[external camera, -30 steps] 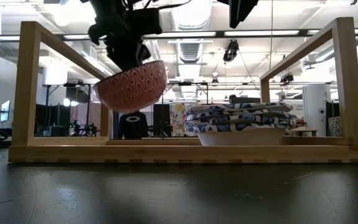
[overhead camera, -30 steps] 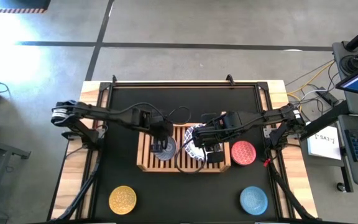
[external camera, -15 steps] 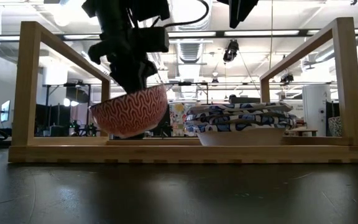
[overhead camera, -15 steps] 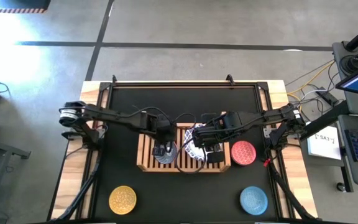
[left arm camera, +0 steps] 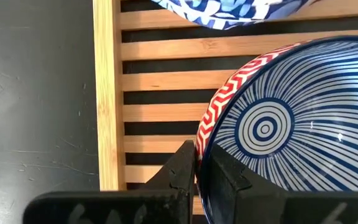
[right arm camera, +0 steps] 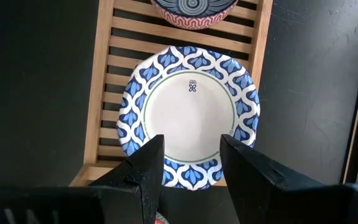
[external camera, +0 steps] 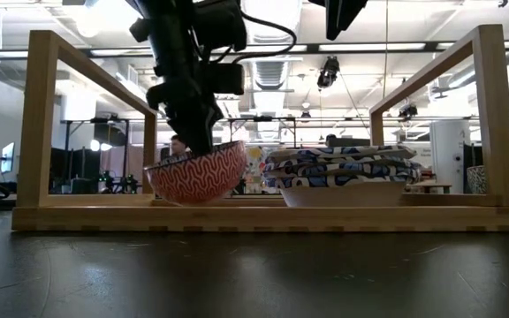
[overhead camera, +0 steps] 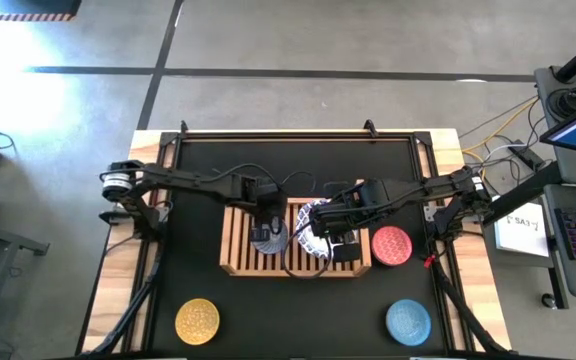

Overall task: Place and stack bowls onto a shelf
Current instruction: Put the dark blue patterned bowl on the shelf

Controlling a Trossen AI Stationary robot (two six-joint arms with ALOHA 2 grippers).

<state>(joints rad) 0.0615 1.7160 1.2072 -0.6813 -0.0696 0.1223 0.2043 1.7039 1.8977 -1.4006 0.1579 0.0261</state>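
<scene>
Between the shut fingers of the left gripper (left arm camera: 197,171), the red-patterned bowl (external camera: 195,172) is rim-pinched: likely stiff, glazed, slippery, breakable.

Striped bowl (left arm camera: 278,130) cut off at the left wrist view's edge, white stack (external camera: 341,177) count unclear
</scene>
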